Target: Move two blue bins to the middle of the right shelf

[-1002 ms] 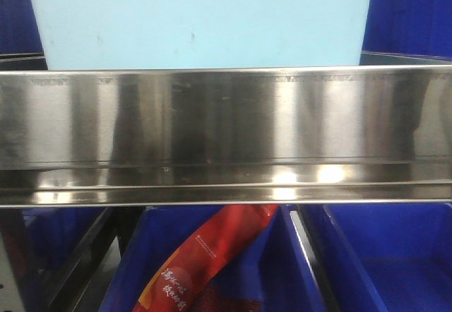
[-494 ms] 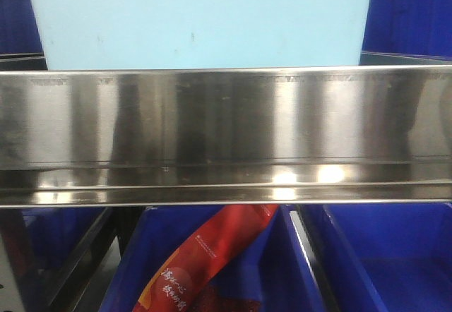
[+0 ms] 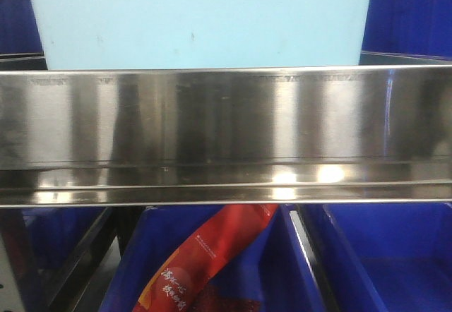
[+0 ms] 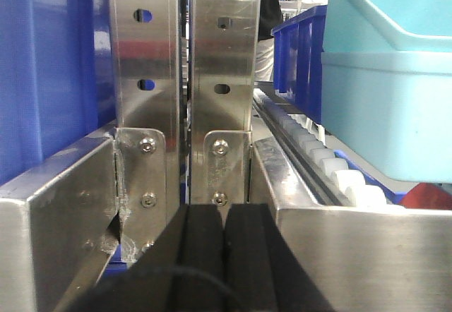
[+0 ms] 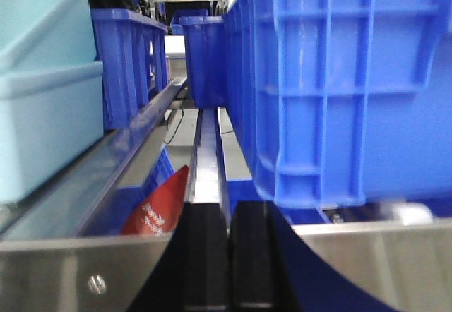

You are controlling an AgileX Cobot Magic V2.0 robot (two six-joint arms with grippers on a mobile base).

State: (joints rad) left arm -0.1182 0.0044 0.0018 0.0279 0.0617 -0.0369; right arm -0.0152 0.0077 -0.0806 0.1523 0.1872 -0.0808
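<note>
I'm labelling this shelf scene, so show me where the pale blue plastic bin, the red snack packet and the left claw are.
Pale blue plastic bin [image 3: 201, 22]: front-facing view, on its front wall.
Red snack packet [image 3: 205, 259]: front-facing view, on its printed face.
Left claw [image 4: 224, 255]: left wrist view, at the seam where its black fingers meet.

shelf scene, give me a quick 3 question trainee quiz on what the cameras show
1. True or false: the left claw is shut with nothing between its fingers.
2. Multiple choice: what lies in the dark blue bin under the steel shelf rail in the front view? A) a red packet B) a green bottle C) a white cup
3. Fill in: the pale tub on the shelf above the rail is light ____.

Key: 1 true. 2 A, the red packet. 3 blue.
</note>
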